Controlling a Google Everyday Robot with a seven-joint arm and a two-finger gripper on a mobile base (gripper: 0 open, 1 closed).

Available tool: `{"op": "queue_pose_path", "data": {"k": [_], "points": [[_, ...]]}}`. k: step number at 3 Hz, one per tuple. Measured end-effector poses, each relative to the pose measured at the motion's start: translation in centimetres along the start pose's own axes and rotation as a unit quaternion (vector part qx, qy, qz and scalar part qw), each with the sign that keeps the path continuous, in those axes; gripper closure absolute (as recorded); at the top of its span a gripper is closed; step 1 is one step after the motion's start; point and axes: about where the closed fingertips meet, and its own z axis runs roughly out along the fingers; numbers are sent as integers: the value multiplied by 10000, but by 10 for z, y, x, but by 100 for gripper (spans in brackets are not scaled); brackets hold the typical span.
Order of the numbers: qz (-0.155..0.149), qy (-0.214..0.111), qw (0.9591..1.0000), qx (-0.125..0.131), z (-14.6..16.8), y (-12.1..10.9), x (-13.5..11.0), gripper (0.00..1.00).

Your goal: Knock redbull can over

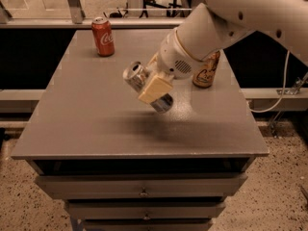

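The redbull can (136, 75), slim and silver, is held in the air over the middle of the grey table (82, 124). It is tilted steeply, with its pull-tab top up and to the left and its base down and to the right. My gripper (152, 87) is shut on the can's middle, and a cream finger pad (155, 86) covers its side. The white arm reaches in from the upper right. The can's shadow lies on the table below it.
A red cola can (102, 36) stands upright at the table's back left. A wider gold can (206, 72) stands at the back right, partly behind my arm. Drawers (142, 191) sit under the tabletop. A cable (281, 95) hangs at the right.
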Motion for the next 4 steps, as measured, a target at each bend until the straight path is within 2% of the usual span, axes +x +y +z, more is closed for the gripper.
{"op": "queue_pose_path", "data": {"k": [1,2,3,4], "points": [[4,1027,9944,-229,-1,21,46,97],[-68,1453,9888,-336,5,30,60,74],[-187,1606,9857,-472,21,39,56,43],[-232,1614,9852,-528,29,43,51,20]]}}
